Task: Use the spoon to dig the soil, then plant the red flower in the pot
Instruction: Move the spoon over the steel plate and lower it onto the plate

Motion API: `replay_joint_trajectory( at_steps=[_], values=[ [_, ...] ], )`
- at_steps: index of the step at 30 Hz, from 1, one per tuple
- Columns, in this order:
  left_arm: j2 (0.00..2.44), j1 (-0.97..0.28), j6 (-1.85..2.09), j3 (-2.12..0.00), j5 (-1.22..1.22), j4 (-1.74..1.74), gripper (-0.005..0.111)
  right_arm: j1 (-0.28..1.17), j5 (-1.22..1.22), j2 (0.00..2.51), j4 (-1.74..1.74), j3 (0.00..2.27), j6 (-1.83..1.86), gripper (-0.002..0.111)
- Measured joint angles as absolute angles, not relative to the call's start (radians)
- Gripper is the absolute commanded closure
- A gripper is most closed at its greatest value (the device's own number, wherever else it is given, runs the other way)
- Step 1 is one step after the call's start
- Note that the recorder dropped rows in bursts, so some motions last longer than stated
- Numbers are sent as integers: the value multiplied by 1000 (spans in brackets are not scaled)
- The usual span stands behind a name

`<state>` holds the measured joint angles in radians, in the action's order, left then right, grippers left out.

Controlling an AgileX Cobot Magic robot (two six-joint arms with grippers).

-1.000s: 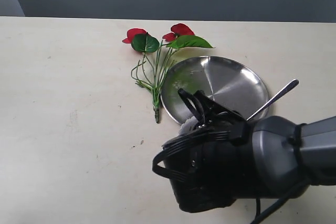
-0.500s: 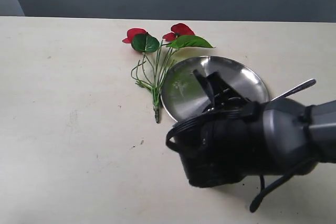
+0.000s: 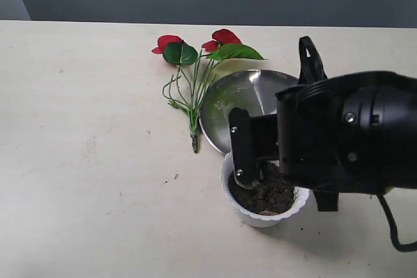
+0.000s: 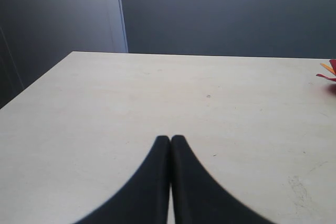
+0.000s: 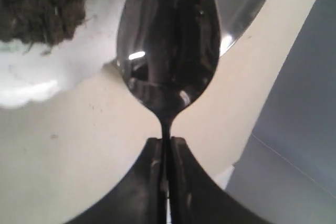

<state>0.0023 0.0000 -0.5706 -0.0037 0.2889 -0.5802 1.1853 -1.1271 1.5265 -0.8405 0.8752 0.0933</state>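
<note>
The red flower (image 3: 195, 63) lies flat on the table behind the pot, its blooms pointing away. The white pot (image 3: 260, 216) stands near the front, filled with dark soil (image 3: 270, 196). My right gripper (image 3: 244, 161) hangs by the pot's right rim, pointing down. In the right wrist view it (image 5: 166, 140) is shut on the spoon's thin handle. The spoon (image 5: 168, 40) has dirt at the tip of its bowl, beside the soil (image 5: 42, 3) and the pot (image 5: 37, 77). My left gripper (image 4: 170, 139) is shut and empty over bare table.
A round steel plate (image 3: 251, 92) lies between the flower and the pot, partly behind my right arm (image 3: 352, 135). A red petal edge (image 4: 328, 72) shows at the border of the left wrist view.
My right arm has risen and turned its gripper downward. The pot and soil, hidden before, now show. The spoon handle that stuck out to the right is now hidden.
</note>
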Motion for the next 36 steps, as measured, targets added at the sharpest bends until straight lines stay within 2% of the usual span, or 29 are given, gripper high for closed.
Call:
replay_joint_trajectory(
  at_steps=[4, 9, 17, 24, 34, 36],
  values=[
    [2, 0, -571, -4, 289, -580, 106, 1108, -962, 1520, -758, 919, -42, 109],
    [2, 0, -571, -4, 289, -580, 106, 902, -768, 1529, -658, 988, -87, 109],
    [2, 0, -571, -4, 289, -580, 106, 630, -637, 1641, -501, 1095, 118, 109],
    [2, 0, -571, -4, 289, -580, 106, 605, -581, 1767, -398, 1101, 312, 109],
    [2, 0, -571, -4, 289, -580, 106, 605, -395, 1942, -391, 1101, 345, 109],
    [2, 0, -571, -4, 289, -580, 106, 605, -374, 1951, -391, 1101, 345, 101]
  ],
)
